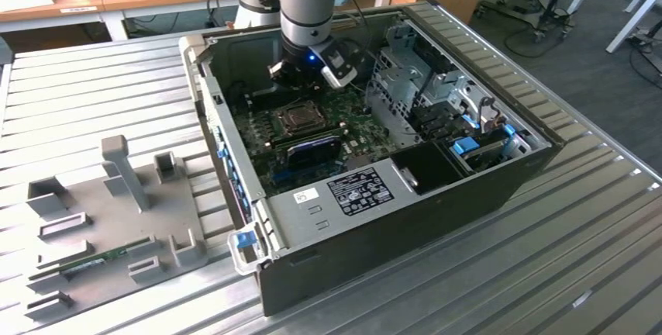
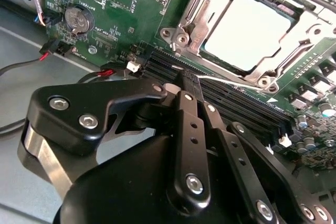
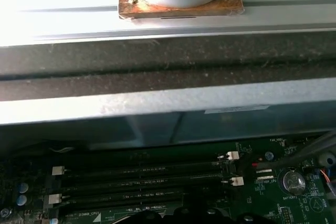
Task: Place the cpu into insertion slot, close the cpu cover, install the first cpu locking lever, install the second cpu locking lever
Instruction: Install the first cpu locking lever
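Looming nearest in the second wrist view, the black gripper (image 2: 190, 80) has its fingers pressed together with nothing between them, tips just above the long black memory slots (image 2: 231, 100). Beyond, upper right of that frame, the cpu (image 2: 247, 32) lies in the insertion slot (image 2: 185, 11), the cpu cover (image 2: 304, 27) down around it. In the exterior view, the gripper (image 1: 303, 81) hangs inside the open computer case (image 1: 414, 219) on the slatted tabletop (image 1: 93, 79), just behind the insertion slot (image 1: 300, 118).
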Controlling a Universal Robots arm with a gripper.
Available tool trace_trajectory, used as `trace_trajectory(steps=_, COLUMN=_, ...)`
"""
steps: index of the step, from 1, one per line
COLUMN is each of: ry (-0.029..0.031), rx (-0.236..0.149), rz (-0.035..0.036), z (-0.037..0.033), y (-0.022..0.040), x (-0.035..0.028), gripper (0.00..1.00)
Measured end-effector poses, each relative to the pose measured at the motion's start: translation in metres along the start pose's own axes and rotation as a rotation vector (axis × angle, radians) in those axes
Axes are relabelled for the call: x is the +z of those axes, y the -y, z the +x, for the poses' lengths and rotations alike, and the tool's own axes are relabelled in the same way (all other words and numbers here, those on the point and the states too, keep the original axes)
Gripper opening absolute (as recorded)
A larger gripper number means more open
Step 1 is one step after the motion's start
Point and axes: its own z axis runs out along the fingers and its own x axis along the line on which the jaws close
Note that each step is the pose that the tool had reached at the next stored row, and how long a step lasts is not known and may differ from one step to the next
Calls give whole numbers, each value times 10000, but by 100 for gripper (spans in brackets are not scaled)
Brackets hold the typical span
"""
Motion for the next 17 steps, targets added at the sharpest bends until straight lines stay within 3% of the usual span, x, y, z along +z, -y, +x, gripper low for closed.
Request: trace_trajectory(steps=17, ry=119, rx=266, rz=28, z=6, y=23, x=61, gripper=10)
